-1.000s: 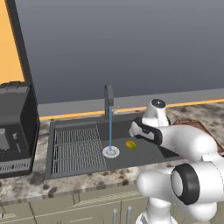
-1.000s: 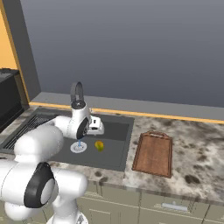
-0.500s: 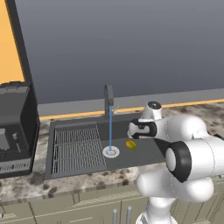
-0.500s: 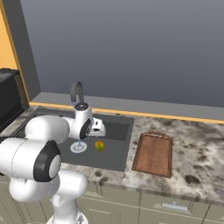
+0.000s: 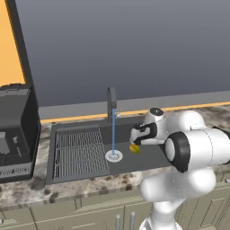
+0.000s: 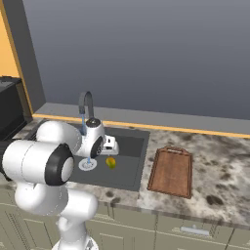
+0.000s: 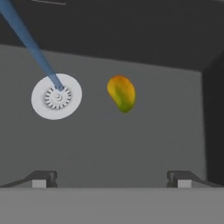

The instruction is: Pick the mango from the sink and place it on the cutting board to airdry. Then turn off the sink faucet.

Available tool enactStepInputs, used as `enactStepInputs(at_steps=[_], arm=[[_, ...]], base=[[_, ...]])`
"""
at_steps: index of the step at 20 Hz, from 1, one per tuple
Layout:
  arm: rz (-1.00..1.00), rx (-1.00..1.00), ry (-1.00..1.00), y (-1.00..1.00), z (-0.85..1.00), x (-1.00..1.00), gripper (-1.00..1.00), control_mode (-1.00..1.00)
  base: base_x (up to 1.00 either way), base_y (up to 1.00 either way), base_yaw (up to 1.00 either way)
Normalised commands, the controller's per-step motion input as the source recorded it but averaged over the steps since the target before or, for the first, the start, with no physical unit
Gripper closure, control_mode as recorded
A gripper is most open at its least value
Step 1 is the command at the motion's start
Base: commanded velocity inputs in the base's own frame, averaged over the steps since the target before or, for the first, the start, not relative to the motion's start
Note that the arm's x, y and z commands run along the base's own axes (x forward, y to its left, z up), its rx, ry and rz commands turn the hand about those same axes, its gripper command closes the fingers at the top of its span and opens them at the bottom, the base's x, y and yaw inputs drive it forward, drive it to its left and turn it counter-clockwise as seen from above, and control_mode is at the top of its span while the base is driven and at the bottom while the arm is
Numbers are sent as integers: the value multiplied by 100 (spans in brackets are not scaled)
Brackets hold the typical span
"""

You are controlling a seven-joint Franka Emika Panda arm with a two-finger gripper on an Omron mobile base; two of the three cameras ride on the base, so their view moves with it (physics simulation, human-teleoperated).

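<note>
The mango (image 7: 121,93) lies on the sink (image 7: 131,144) floor, just beside the drain (image 7: 57,96). The gripper (image 7: 111,178) hangs above it, apparently not touching, with fingers wide apart. Water (image 5: 113,133) runs from the faucet (image 5: 111,102).

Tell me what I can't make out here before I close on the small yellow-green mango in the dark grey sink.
- Left base view: the small yellow-green mango is almost wholly in view just below the white hand; the reddish-brown wooden cutting board lies behind the arm.
- Right base view: the base and side lever of the slim dark grey faucet sit behind the wrist.
- Hand view: the dark grey sink floor gives no cue for the height of the gripper above the mango.
</note>
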Motion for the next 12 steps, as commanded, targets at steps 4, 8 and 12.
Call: enactStepInputs(at_steps=[4,8,12], arm=[[2,0,0,0,-29,12,-100,-100],[3,0,-2,0,-26,16,-100,-100],[2,0,-2,0,-24,21,-100,-100]], base=[[0,0,0],[0,0,0],[0,0,0]])
